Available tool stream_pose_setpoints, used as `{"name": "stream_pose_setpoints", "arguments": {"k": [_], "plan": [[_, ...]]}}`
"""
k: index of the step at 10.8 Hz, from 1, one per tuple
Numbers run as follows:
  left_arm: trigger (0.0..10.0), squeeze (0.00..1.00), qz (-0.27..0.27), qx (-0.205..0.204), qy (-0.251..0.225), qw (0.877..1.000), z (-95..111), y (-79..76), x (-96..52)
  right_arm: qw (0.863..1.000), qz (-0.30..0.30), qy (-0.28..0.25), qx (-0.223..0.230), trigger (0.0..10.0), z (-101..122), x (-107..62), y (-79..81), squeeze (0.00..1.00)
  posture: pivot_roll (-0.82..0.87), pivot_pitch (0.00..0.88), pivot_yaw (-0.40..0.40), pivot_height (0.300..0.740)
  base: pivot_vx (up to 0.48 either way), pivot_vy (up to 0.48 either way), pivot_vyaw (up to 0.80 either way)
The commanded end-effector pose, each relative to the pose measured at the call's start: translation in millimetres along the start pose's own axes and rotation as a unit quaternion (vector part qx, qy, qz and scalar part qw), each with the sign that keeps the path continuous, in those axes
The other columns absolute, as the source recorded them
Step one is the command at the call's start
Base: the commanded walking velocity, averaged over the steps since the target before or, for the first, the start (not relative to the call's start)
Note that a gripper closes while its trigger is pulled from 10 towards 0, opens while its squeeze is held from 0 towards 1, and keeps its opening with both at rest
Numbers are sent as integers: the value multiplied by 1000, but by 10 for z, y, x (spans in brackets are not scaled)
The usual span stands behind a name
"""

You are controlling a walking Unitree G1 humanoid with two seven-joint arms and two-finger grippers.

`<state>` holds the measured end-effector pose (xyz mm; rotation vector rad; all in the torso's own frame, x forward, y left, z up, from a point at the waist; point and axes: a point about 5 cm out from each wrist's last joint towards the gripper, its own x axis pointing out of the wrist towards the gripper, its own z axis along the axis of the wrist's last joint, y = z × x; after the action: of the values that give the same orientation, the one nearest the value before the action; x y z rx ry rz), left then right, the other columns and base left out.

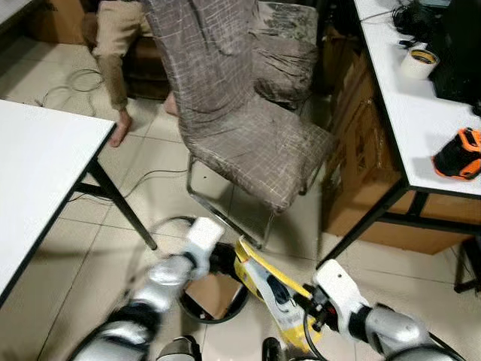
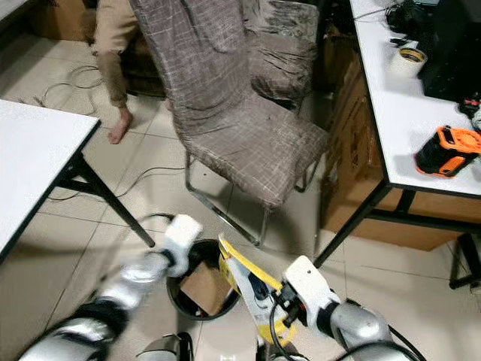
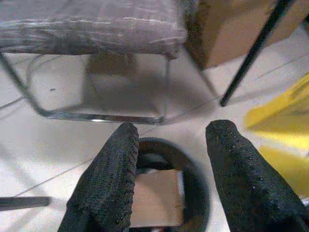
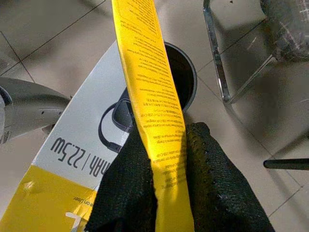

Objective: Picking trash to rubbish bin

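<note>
Right wrist view: the right gripper (image 4: pixel 169 193) pinches a flat yellow-and-white cardboard package (image 4: pixel 145 96) beside the round black rubbish bin (image 1: pixel 214 301). Left gripper (image 3: pixel 171 174) hovers above the bin, fingers spread and empty.

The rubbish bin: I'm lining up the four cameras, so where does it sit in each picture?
Left eye view: rubbish bin bottom centre, beside the left pincer's arm.
Right eye view: bottom centre, left of the yellow box.
Left wrist view: low, between the open left pincer fingers.
Right wrist view: upper middle, behind the box.
Shared landmark: the chair's chrome leg.
</note>
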<state>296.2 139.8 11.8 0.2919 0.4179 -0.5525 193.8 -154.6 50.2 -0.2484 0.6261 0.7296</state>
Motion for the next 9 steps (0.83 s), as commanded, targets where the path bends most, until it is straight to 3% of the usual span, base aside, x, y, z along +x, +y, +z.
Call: {"name": "stream_pose_setpoints", "arguments": {"k": [1, 2, 3, 4, 5, 6, 7, 9], "plan": [[10000, 0, 5, 6, -1, 1000, -87, 67, -116, 1000, -7, -3, -3, 10000, -20, 79, 3, 0, -49, 188, -36, 740, 0, 0, 0], [10000, 0, 26, 13, -4, 1000, -237, 238, -457, 999, -34, 3, -18, 10000, -37, 294, -68, 0, -2, 189, -51, 740, 0, 0, 0], [10000, 0, 32, 20, -4, 999, -293, 286, -659, 998, -52, 4, -21, 10000, -32, 404, -121, 0, 24, 192, -63, 740, 0, 0, 0], [10000, 0, 40, 24, -12, 999, -302, 311, -983, 997, -82, -3, -12, 10000, 25, 581, -229, 0, 63, 196, -84, 740, 0, 0, 0], [10000, 0, 42, 20, -22, 999, -248, 300, -1132, 996, -86, -10, -10, 10000, 82, 681, -265, 0, 84, 198, -92, 740, 0, 0, 0], [10000, 0, 49, 22, -44, 998, -71, 250, -1395, 996, -82, -24, -16, 10000, 224, 900, -290, 0, 109, 199, -97, 740, 0, 0, 0], [10000, 0, 41, 14, -52, 998, 50, 171, -1535, 997, -74, -26, -7, 10000, 298, 1042, -262, 0, 131, 200, -94, 740, 0, 0, 0], [10000, 0, -1, -1, -60, 998, 226, -49, -1696, 997, -60, 0, -49, 10000, 345, 1233, -134, 0, 139, 202, -94, 740, 0, 0, 0]]}}
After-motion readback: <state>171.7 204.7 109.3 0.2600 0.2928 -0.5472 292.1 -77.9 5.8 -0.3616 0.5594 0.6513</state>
